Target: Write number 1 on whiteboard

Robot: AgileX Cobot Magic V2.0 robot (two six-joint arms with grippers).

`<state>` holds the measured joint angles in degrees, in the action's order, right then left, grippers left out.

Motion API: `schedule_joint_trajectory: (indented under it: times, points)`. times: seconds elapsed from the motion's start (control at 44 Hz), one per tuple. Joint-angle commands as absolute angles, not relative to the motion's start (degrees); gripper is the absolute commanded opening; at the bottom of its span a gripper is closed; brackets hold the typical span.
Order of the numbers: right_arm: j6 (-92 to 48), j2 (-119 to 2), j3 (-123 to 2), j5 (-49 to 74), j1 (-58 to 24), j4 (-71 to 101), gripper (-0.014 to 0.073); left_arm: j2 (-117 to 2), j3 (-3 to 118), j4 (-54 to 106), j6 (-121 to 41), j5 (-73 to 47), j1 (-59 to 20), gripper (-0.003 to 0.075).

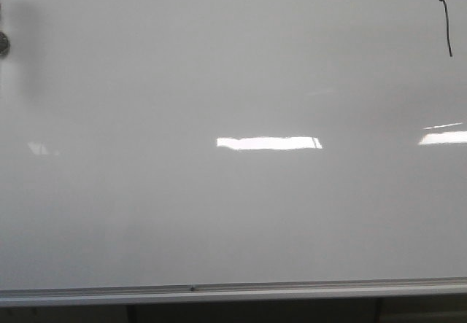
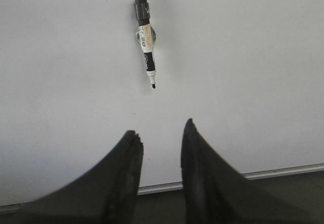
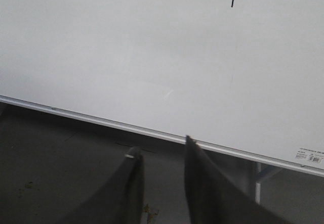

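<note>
The whiteboard (image 1: 219,213) fills the front view, a glossy white-grey surface with a silver frame rail along its lower edge and bright rectangular light reflections across its middle. Both wrist views look onto the same board, with its rail crossing behind the fingers. The left gripper (image 2: 161,133) hangs away from the board with its two dark jaws parted and nothing between them. The right gripper (image 3: 161,150) sits low, below the rail in its own view, and its jaws are likewise apart and empty. A black-and-white marker (image 2: 145,37) sits against the board in the left wrist view, its black tip uncapped, apart from the left fingers. The number 1 (image 1: 445,28) stands near the board's upper right corner in the front view, a thin black, nearly vertical stroke with a small hook at its top.
</note>
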<state>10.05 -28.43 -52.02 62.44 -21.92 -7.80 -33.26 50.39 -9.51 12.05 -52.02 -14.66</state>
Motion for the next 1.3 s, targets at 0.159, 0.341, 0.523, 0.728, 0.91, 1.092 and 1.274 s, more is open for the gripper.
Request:
schedule_joint_trajectory:
  times: [0.159, 0.341, 0.523, 0.728, 0.91, 1.092, 1.274]
  points:
    - [9.93, -28.73, -53.13, 57.58, -21.49, -9.05, -0.0074, -33.47, 52.08, -10.05, 12.11, -48.54, -15.15, -0.0019]
    - [9.93, -28.73, -53.13, 56.1, -21.49, -9.05, -0.0069, -33.47, 52.08, -10.05, 12.11, -48.47, -15.15, -0.0019]
    - [9.93, -28.73, -53.13, 56.21, -21.49, -9.05, -0.0069, -33.47, 52.08, -10.05, 12.11, -48.47, -15.15, -0.0019]
    - [9.93, -28.73, -53.13, 56.21, -21.49, -9.05, -0.0069, -33.47, 52.08, -10.05, 12.11, -48.47, -15.15, -0.0019]
    - [9.93, -28.73, -53.13, 56.21, -21.49, -9.05, -0.0069, -32.97, 51.85, -11.21, 12.11, -48.34, -14.87, -0.0019]
    - [9.93, -28.73, -53.13, 56.21, -21.49, -9.05, -0.0069, -27.07, 45.0, -9.26, 12.11, -40.28, -8.74, -0.0019]
    - [9.93, -28.73, -53.13, 56.21, -21.49, -9.05, -0.0069, -18.43, 31.23, -5.33, 11.47, -26.7, -1.04, -0.0019]
